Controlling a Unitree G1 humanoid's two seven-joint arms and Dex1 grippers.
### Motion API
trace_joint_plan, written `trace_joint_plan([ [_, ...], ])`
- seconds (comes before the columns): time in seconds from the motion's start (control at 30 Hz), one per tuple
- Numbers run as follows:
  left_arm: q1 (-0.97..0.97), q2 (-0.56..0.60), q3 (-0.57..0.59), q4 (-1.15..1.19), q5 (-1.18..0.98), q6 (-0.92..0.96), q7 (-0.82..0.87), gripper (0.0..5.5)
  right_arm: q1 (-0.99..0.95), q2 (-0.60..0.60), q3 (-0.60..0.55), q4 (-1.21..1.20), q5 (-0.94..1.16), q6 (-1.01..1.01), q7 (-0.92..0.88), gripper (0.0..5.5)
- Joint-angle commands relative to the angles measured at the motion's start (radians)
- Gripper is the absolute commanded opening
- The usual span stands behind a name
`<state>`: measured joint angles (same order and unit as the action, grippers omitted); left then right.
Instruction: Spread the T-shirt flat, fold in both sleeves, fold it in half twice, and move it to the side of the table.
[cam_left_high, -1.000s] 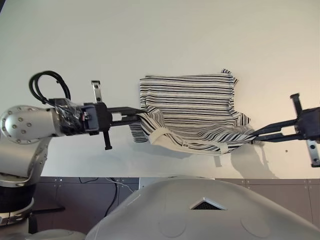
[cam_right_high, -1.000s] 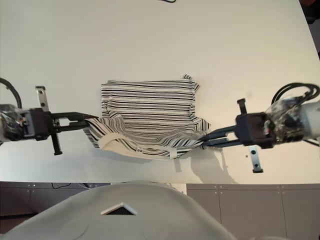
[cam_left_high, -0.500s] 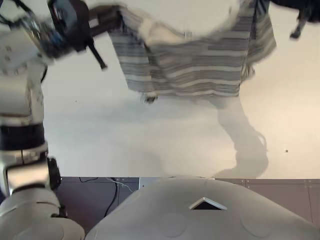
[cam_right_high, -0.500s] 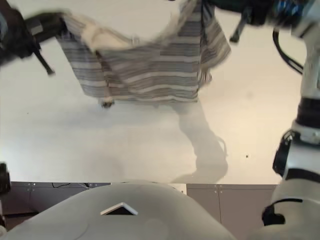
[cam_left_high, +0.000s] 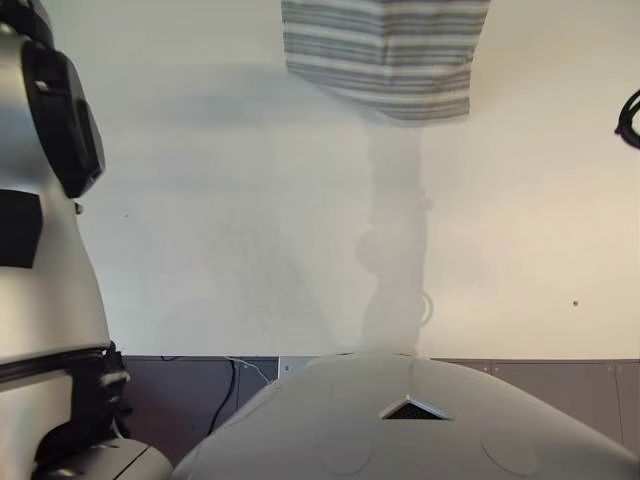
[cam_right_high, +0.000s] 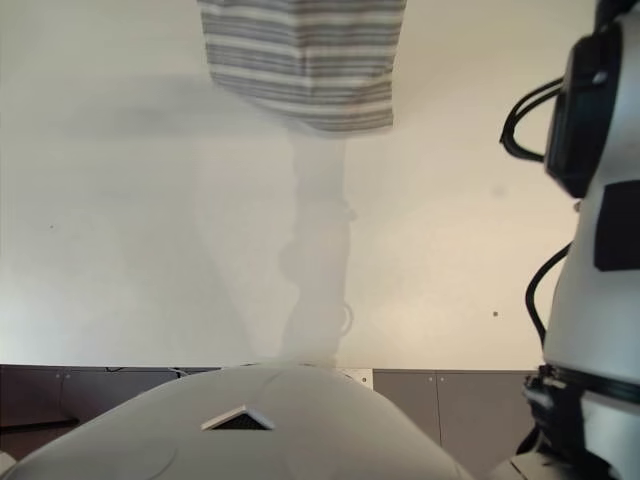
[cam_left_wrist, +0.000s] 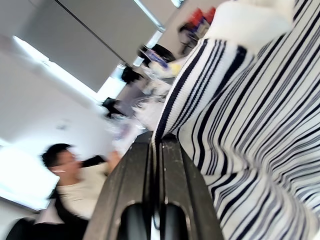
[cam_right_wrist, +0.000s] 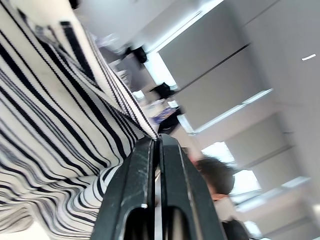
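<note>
Two closed pinches carry the load: the left gripper (cam_left_wrist: 156, 142) has its fingers pressed tight on a striped edge of the T-shirt (cam_left_wrist: 250, 100), and the right gripper (cam_right_wrist: 156, 140) is clamped the same way on another edge, with cloth coming out from between the tips in each wrist view. Each grip sits close to a plain pale band of the fabric, a trim of some kind, though I cannot tell which. Holding the shirt at two separate points along its top looks meant to keep the cloth stretched between the grippers while its own weight pulls the rest down and draws out the folds. In the eye views the lower part of the shirt hangs over the far middle of the worktop (cam_left_high: 250, 220), its bottom edge fairly level and a little lower toward the robot's right. The soft shadow (cam_left_high: 395, 250) on the surface toward the robot suggests the hem is off the worktop, though contact at the far side cannot be ruled out. This reads as the spreading step, with sleeves and both folds not yet done. Laying the shirt flat would likely call for letting the hem touch first and then lowering the held edge evenly. If one pinch slips or one side drops sooner, the shirt may land bunched or skewed.
</note>
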<state>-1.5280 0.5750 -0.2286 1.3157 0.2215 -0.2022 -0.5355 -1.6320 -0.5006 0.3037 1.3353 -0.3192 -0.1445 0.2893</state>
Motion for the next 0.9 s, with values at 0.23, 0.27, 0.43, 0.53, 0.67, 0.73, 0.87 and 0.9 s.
trace_joint_plan([
  [0.23, -0.104, 0.009, 0.074, 0.053, 0.058, -0.029, -0.008, 0.12, -0.068, 0.001, -0.083, 0.041, -0.047, -0.007, 0.025, 0.1],
  [0.27, -0.068, 0.022, 0.086, 0.046, 0.044, -0.068, -0.067, 0.12, -0.039, -0.012, -0.09, 0.033, -0.034, -0.04, 0.104, 0.1],
  [0.43, 0.403, 0.136, 0.188, -0.282, -0.236, -0.269, -0.658, 0.12, 0.321, -0.135, -0.186, -0.327, 0.281, -0.16, 0.858, 0.1],
  [0.53, 0.981, 0.241, 0.227, -1.054, -0.556, -0.009, -0.753, 0.12, 0.761, -0.368, -0.195, -0.992, 0.588, 0.093, 1.178, 0.1],
  [0.67, 1.425, 0.318, 0.248, -1.619, -0.762, 0.213, -0.69, 0.12, 1.123, -0.591, -0.252, -1.294, 0.747, 0.261, 1.32, 0.1],
  [0.73, 1.538, 0.313, 0.227, -1.728, -0.787, 0.251, -0.658, 0.12, 1.221, -0.637, -0.238, -1.363, 0.78, 0.275, 1.325, 0.1],
  [0.87, 1.703, 0.296, 0.19, -1.828, -0.736, 0.255, -0.641, 0.12, 1.382, -0.636, -0.256, -1.557, 0.82, 0.349, 1.32, 0.1],
  [0.9, 1.73, 0.292, 0.179, -1.834, -0.698, 0.239, -0.645, 0.12, 1.425, -0.631, -0.258, -1.591, 0.813, 0.352, 1.315, 0.1],
])
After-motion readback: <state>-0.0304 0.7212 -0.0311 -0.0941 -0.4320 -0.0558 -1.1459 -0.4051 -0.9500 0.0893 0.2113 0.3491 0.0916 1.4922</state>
